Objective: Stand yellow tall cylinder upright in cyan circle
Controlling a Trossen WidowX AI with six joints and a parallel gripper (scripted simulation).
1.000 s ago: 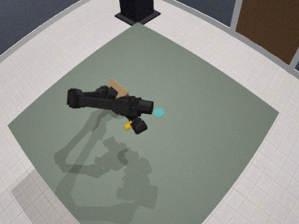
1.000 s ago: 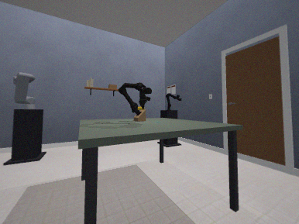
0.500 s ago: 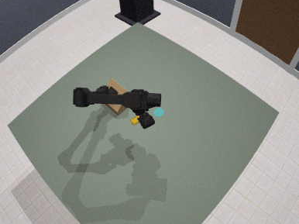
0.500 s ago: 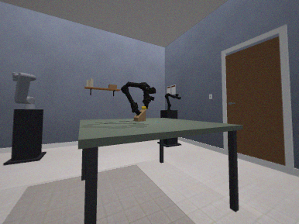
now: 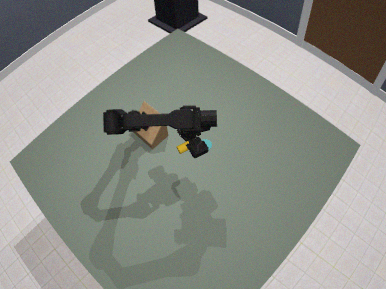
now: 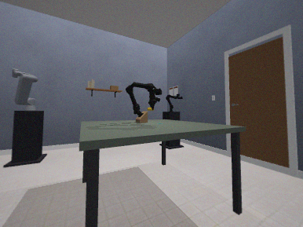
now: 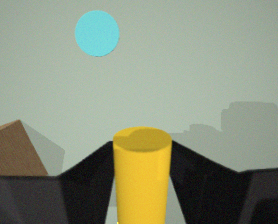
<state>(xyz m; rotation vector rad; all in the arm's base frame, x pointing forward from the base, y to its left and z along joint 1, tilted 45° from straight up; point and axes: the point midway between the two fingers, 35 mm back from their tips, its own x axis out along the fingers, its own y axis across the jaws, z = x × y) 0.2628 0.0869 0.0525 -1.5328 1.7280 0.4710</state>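
Observation:
My gripper (image 5: 194, 148) is shut on the yellow tall cylinder (image 5: 183, 147) and holds it above the green table. In the wrist view the cylinder (image 7: 142, 177) stands out between the two dark fingers, its round end facing the camera. The cyan circle (image 7: 97, 33) lies on the table ahead and to the left in that view. In the top view the cyan circle (image 5: 208, 144) shows only as a sliver at the gripper's right side, mostly hidden by it. In the exterior view the cylinder (image 6: 149, 109) is a small yellow spot held above the table.
A tan wooden wedge block (image 5: 150, 128) sits on the table under the arm, left of the gripper; it also shows in the wrist view (image 7: 20, 148) at the lower left. A black pedestal (image 5: 176, 3) stands beyond the table's far corner.

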